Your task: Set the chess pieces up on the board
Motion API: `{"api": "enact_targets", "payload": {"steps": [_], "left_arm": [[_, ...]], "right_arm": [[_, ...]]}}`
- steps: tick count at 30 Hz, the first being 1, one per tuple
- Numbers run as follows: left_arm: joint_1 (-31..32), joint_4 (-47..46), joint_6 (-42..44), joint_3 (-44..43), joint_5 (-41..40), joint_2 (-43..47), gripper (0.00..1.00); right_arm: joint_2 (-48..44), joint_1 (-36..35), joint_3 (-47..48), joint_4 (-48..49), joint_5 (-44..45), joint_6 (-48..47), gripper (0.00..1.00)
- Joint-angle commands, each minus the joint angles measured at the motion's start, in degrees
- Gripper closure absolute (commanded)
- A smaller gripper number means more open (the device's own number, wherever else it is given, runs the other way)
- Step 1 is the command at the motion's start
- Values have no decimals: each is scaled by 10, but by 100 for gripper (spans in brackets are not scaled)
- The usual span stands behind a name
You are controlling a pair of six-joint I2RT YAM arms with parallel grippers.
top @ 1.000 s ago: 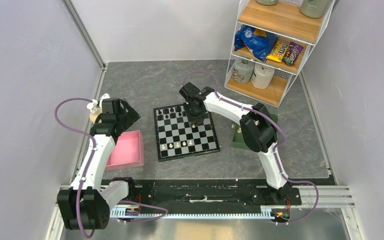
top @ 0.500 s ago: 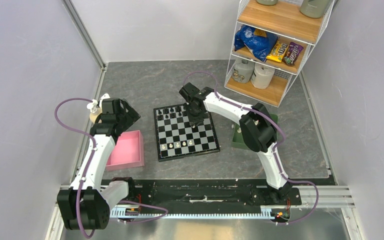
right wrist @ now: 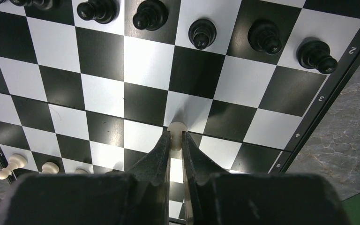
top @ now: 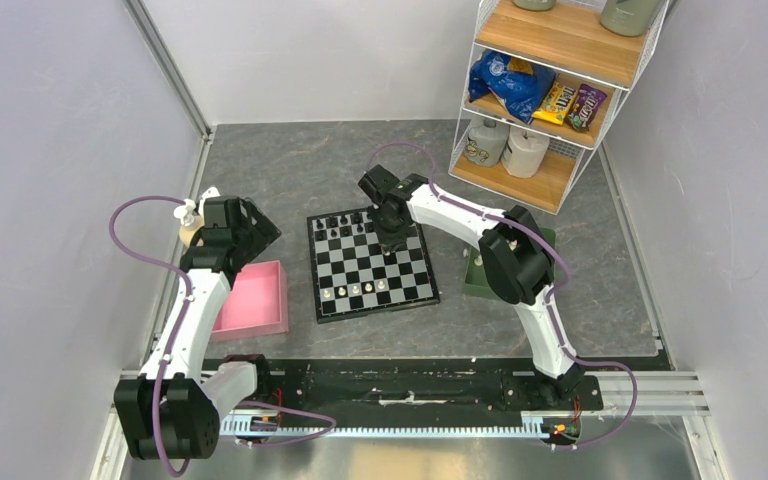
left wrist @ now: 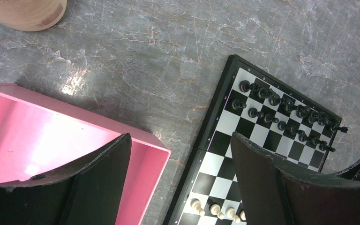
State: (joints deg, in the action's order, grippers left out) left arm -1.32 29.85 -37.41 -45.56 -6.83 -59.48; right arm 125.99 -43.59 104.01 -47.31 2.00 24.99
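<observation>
The board (top: 401, 276) lies in the middle of the table. Black chess pieces (top: 344, 226) fill its far rows, and a few white ones (top: 356, 289) stand in a near row. My right gripper (top: 391, 246) hangs over the board's right half. In the right wrist view, the gripper (right wrist: 176, 137) is shut on a cream-white chess piece (right wrist: 176, 127), above the board (right wrist: 243, 89) and short of the black pawns (right wrist: 202, 33). My left gripper (left wrist: 180, 138) is open and holds nothing, poised between the pink tray (left wrist: 51, 136) and the board's left edge (left wrist: 215, 126).
The pink tray (top: 255, 300) sits left of the board and a green tray (top: 480, 277) sits to its right. A wire shelf (top: 550, 90) with snacks and jars stands at the back right. A tan cylinder (top: 192, 228) stands by the left wall.
The right jaws have closed onto the white piece. Neither arm has visibly moved.
</observation>
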Motion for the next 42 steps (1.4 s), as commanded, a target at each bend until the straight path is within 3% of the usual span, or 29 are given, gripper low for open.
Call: {"api": "enact_targets", "payload": {"steps": [1, 16, 42], "left_arm": [[-3, -19, 4, -3, 9, 3, 15], [-3, -28, 0, 0, 15, 2, 15], [-2, -28, 0, 1, 19, 3, 16]], "right_arm": [[-17, 3, -2, 4, 7, -2, 86], [-119, -38, -149, 19, -15, 23, 87], [-132, -67, -186, 20, 9, 42, 87]]}}
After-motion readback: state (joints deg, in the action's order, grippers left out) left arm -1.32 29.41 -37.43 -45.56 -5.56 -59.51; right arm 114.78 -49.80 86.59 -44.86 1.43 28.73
